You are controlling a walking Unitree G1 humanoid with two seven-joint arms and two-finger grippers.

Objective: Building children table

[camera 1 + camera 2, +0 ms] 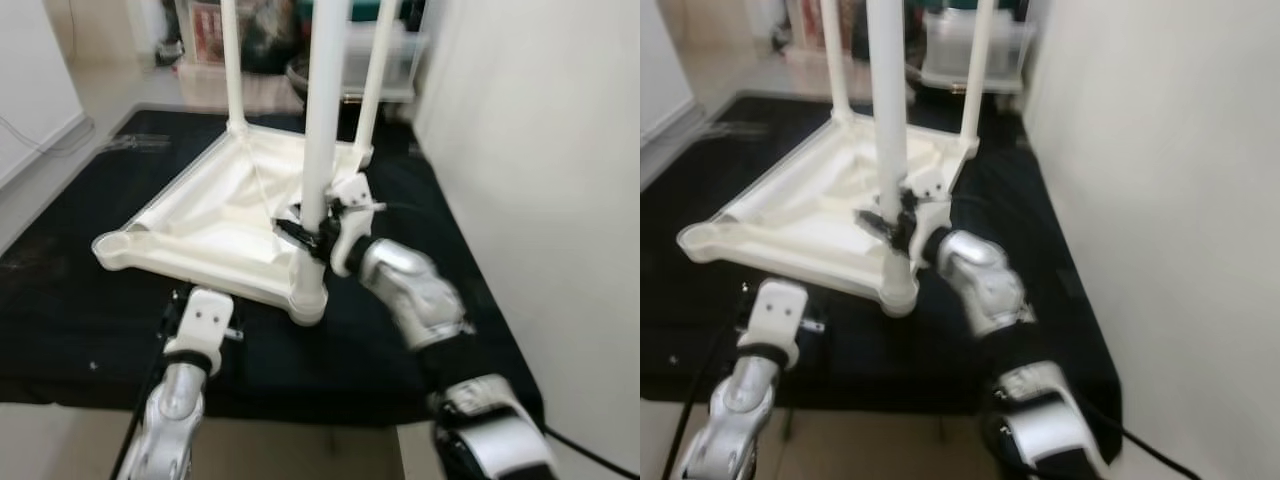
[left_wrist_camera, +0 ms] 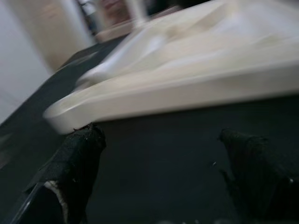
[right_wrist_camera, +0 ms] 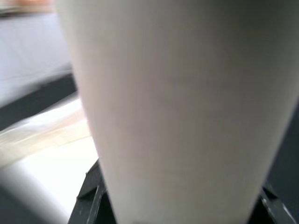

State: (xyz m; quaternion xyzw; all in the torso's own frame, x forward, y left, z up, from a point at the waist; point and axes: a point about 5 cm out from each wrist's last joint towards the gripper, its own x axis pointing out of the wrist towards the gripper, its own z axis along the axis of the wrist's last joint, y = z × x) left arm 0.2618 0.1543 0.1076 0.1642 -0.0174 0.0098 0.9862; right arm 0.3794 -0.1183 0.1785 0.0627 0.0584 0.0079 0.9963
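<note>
With the right hand (image 1: 312, 235) closed around the nearest leg (image 1: 322, 120), low above its corner socket on the upturned table top (image 1: 215, 215), the leg should be kept vertical and pressed down, while the left hand (image 2: 159, 163), open, waits just short of the near edge.
</note>
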